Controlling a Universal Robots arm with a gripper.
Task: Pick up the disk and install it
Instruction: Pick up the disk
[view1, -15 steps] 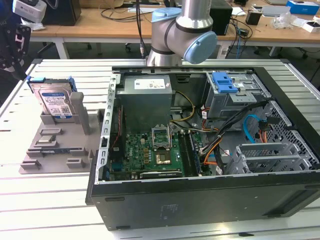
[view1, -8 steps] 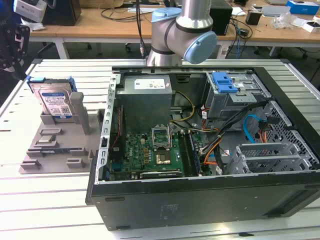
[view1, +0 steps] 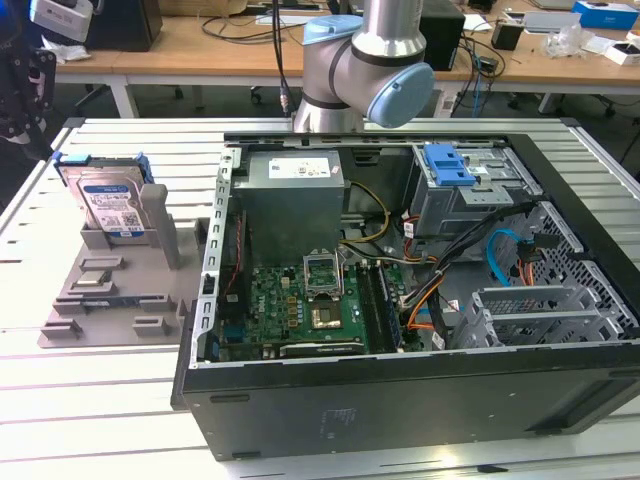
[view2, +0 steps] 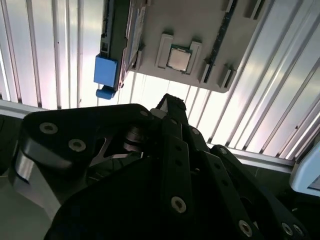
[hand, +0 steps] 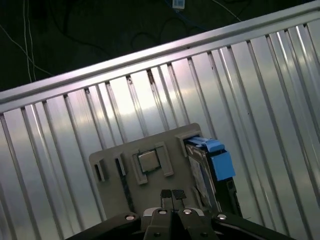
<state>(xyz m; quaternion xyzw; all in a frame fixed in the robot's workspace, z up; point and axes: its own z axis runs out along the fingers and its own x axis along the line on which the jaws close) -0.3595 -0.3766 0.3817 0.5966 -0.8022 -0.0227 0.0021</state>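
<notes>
The disk (view1: 108, 201) stands upright in a slot of a grey holder plate (view1: 110, 300) on the exterior view's left, silver with a blue-and-white label and blue side rails. Both wrist views look down on it edge-on, with its blue rail (hand: 218, 160) (view2: 106, 70) beside the plate. My gripper (hand: 172, 194) hangs high above the plate, well clear of the disk. Its fingertips (hand: 166, 194) are shut together with nothing between them. The dark gripper body (view2: 170, 165) hides much of the table below in the second wrist view.
An open computer case (view1: 400, 400) lies on the exterior view's right, with a grey power supply (view1: 295, 190), a motherboard (view1: 300, 300), a blue latch (view1: 450, 165) on a drive cage, and loose cables. A processor chip (hand: 148, 161) sits on the holder plate. The table (view1: 100, 400) is slatted aluminium.
</notes>
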